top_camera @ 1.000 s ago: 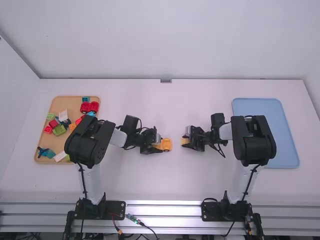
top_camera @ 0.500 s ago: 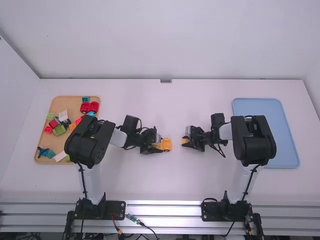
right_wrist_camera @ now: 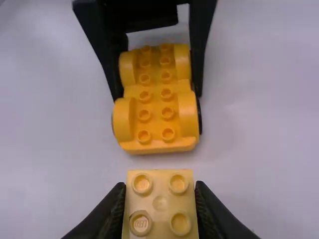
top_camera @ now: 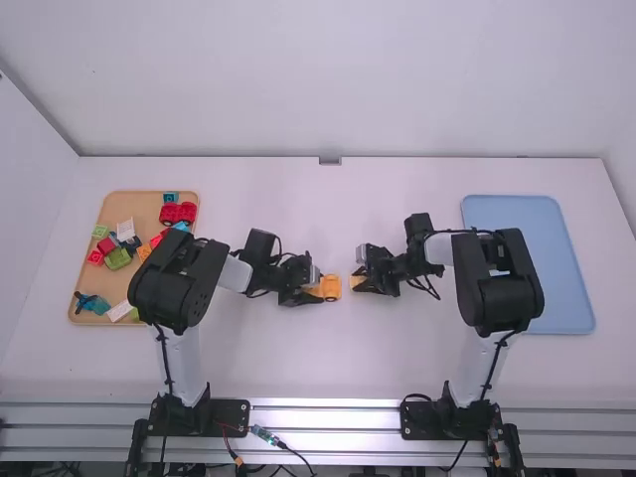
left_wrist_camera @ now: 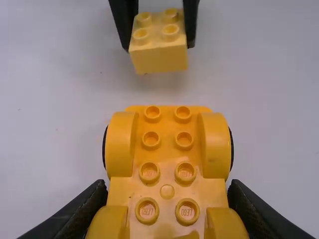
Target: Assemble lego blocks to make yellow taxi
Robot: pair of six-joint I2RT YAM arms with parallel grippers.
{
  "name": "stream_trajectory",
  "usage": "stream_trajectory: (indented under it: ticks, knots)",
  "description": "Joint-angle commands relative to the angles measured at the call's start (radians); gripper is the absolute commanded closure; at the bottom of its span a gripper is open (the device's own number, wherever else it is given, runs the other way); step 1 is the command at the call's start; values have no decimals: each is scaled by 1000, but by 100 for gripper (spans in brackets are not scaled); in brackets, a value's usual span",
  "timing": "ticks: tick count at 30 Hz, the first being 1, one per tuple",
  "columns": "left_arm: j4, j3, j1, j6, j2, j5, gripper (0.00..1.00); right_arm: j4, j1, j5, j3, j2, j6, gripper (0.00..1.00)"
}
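1. The left gripper (top_camera: 316, 291) is squeezing the sides of the yellow car bottom (top_camera: 331, 288).
2. The right gripper (top_camera: 362, 282) is pinching the pale yellow block (right_wrist_camera: 160, 204) by its sides.
3. The block is near the end of the car bottom, not touching it. A little gap sits between them, with room for the block to move closer.
4. White table (top_camera: 348, 368) reaches past both grippers, toward the back edge and toward the bases.
5. The left arm (top_camera: 184, 283) hides part of the edge of the tan tray (top_camera: 147, 204). In that tray are a red car piece (top_camera: 179, 213), a green block (top_camera: 117, 258) and more bits.
6. The right arm (top_camera: 502, 283) covers some of the near-middle side of the blue tray (top_camera: 542, 258).
7. The high view shows both trays and the table's edges. The left wrist view shows the block's four bumps and its plain end. The right wrist view shows the car bottom's rows of bumps, its round wheel covers and a bit of black wheel (right_wrist_camera: 200, 117).
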State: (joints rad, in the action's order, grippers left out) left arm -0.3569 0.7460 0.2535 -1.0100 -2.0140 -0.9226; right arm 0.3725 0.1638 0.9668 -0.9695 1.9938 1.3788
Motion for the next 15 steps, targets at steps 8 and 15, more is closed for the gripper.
stream_trajectory:
  ticks: [8,15]
  knots:
    - [1,0,5,5,-17,-3,47,-51,60,1,22,-135,-11,83]
    - [-19,1,6,32,-17,-3,47,-293,126,-50,90,-134,-241,86]
